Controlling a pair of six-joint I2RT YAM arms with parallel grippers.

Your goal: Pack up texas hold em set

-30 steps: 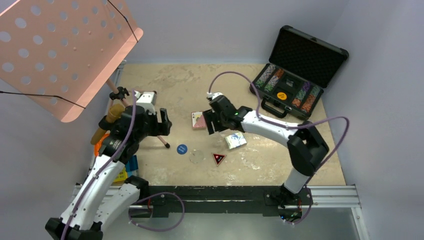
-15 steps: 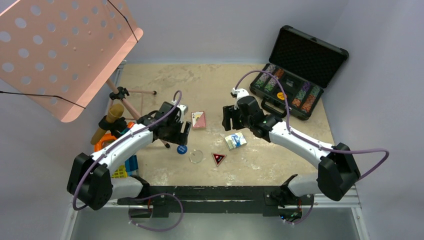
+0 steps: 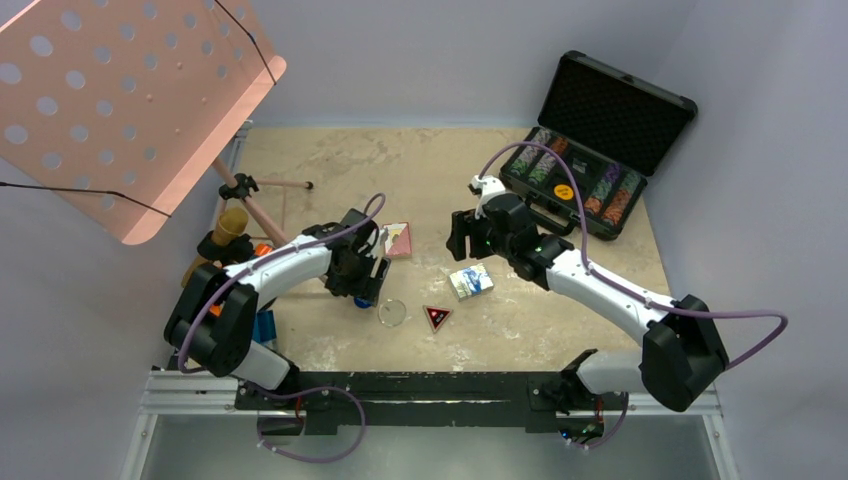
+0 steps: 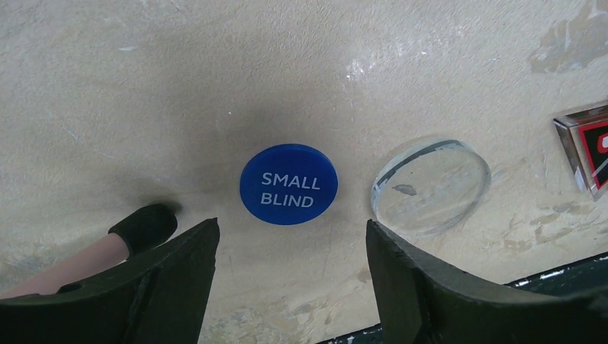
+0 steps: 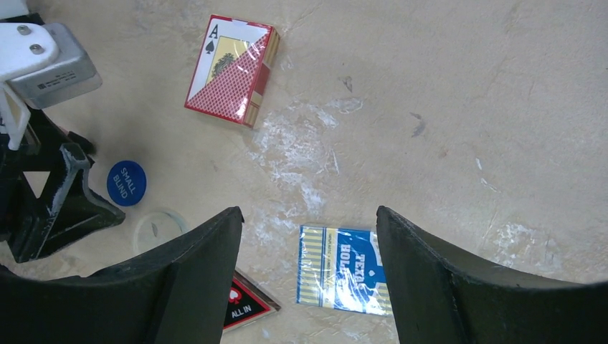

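The black briefcase stands open at the back right, with rows of chips and an orange button inside. My left gripper is open and empty, low over the table, just short of the blue "SMALL BLIND" button. The clear button lies to that button's right, the dark triangular marker beyond it. My right gripper is open and empty, above the blue deck. The red deck lies apart, between the two grippers.
The pink perforated music stand overhangs the left side; its black-tipped leg lies beside my left finger. Yellow and blue crates sit at the table's left edge. A black rail runs along the front edge.
My left arm has swung right and down to the blue button. My right gripper has moved right, from the red deck to above the blue deck.
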